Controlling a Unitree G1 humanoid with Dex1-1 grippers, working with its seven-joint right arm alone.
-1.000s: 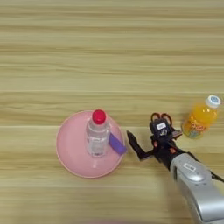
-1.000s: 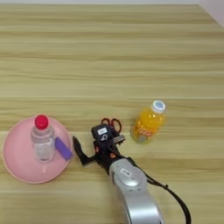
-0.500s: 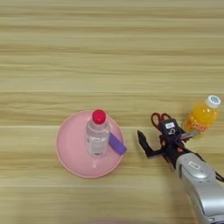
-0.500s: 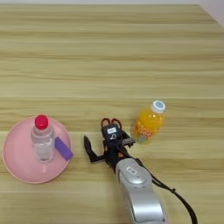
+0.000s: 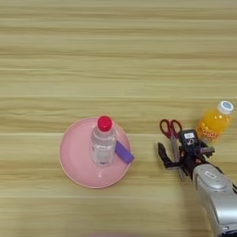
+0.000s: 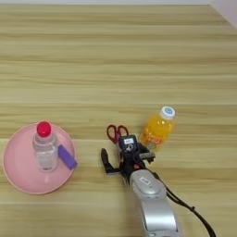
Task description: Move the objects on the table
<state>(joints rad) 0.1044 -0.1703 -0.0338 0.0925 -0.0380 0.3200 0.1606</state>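
Spreading across both views, the table [image 5: 115, 55] is a broad light wooden surface with pale-brown grain stripes running side to side. Farthest left sits a round pink plate [image 5: 74, 162], smooth and shallow with a raised rim. Standing upright on it is a clear plastic bottle [image 5: 102, 144] with a red cap (ribbed, see-through body). At about 3 o'clock from that bottle, touching its base, lies the small purple block [image 5: 124, 152], a flat rectangular piece tilted on the diagonal, its far end reaching the plate's rim.

Off the plate, toward 3 o'clock, lie the scissors [image 5: 171, 134] flat on the wood: two red loop handles point to 12 o'clock, and the steel blades run toward 6 o'clock, partly hidden under the gripper. The right gripper [image 5: 185, 157] hangs directly over those blades, its two black fingers spread apart, one out to the left of the blades and the other to the right, with nothing clamped between them. Behind it the rounded silver forearm [image 5: 217, 196] runs off toward 5 o'clock.

At about 2 o'clock from the gripper stands the small orange juice bottle [image 6: 158, 127], a squat rounded body with a white cap, just beside the gripper's right finger; whether they touch I cannot tell.
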